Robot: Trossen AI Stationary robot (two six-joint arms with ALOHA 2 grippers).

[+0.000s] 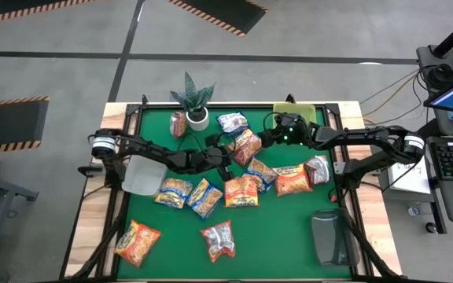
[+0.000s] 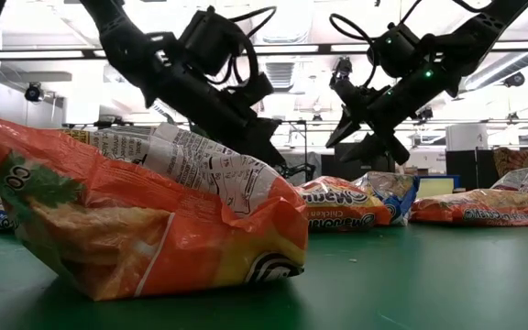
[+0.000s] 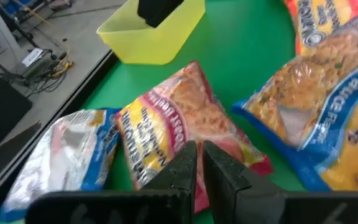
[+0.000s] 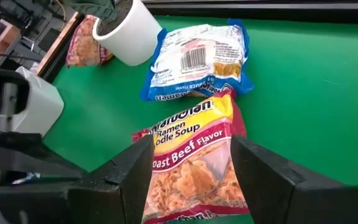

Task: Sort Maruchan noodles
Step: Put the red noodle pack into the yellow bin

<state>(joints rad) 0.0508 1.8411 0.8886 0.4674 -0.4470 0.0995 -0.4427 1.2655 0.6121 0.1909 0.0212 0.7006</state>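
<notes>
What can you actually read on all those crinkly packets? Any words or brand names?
"Ramen Noodle Soup" and "Roast Beef Flavor": on the red-and-yellow packet between the right gripper's fingers, partly cut off.
"Sauce": on the yellow-and-blue packet.
The blue-and-white packet shows a barcode; its print is too small to read.
Low view packet lettering: blurred.

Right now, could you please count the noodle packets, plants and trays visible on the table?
Packets: 11
Plant: 1
Trays: 3
Total: 15
</notes>
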